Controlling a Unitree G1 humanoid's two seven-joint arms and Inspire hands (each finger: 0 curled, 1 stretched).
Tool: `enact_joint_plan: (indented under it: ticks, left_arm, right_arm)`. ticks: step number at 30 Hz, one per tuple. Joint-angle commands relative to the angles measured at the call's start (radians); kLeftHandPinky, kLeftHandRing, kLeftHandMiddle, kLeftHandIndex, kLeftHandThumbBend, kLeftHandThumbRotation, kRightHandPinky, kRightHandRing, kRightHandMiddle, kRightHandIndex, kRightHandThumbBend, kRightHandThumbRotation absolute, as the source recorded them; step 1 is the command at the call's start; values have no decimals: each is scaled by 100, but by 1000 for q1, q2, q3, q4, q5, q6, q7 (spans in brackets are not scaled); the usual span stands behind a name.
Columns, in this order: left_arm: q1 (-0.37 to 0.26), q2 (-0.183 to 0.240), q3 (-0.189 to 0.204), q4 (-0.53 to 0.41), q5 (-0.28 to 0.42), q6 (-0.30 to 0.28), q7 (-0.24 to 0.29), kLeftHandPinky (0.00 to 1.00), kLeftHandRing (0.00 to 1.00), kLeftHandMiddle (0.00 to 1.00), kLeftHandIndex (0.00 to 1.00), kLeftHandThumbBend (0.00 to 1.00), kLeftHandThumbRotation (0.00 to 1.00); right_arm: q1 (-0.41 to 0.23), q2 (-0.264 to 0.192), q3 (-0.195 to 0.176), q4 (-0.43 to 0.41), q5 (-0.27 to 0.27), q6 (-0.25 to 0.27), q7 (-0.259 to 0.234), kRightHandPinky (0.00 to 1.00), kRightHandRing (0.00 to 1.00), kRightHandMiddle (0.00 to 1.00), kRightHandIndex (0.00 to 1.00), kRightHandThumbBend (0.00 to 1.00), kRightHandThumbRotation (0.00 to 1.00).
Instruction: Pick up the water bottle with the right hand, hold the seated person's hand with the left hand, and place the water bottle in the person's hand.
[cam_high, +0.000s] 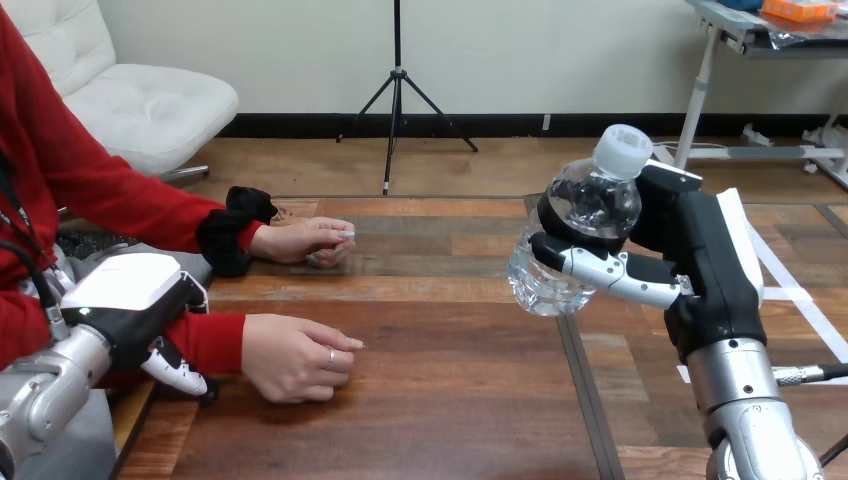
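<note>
Right robot hand (700, 275) clasping water bottle (590, 205), left robot hand (130, 295) beside sleeve (212, 340), grip unclear

a clear plastic water bottle (545, 285) carries a white cap (622, 150); the black right hand (700, 250) and left hand (135, 295) wear white shells; the wooden table (450, 380) runs streaky brown.

Bright, even light, perhaps overhead; faint sheen on table (450, 400).

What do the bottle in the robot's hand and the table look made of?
Water bottle: probably thin clear plastic, glossy, see-through, with an opaque white cap. Table: looks like wood or wood veneer, brown planks with visible grain and a slight sheen.
</note>
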Motion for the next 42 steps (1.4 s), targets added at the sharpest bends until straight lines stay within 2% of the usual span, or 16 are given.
enact_joint_plan:
  ticks: [1,12,27,31,39,42]
  left_arm:
    - [-12,-51,17,-10,-21,-15,15,27,34,40,41,78,12]
    - [-12,-55,15,-18,-19,-51,57,26,32,39,40,75,8]
    - [-16,-64,15,-40,-21,-87,79,27,34,40,41,73,9]
    - [-17,-67,22,-51,-32,-111,70,28,34,41,41,74,10]
    - [-19,-68,25,-75,-35,-168,86,26,34,41,41,73,12]
    - [-21,-67,26,-87,-34,-188,87,26,34,41,42,72,13]
  right_arm:
    - [-99,17,-2,0,8,-47,-12,31,38,45,45,77,0]
    - [-120,23,3,32,6,-49,-12,31,38,45,45,78,0]
    - [-162,39,14,113,-10,-95,-18,31,38,45,45,79,0]
    - [-176,48,20,133,-25,-99,-26,32,38,45,45,80,0]
    - [-206,55,32,188,-50,-123,-45,33,40,46,46,80,0]
    - [-216,64,34,205,-43,-122,-45,33,40,46,46,80,0]
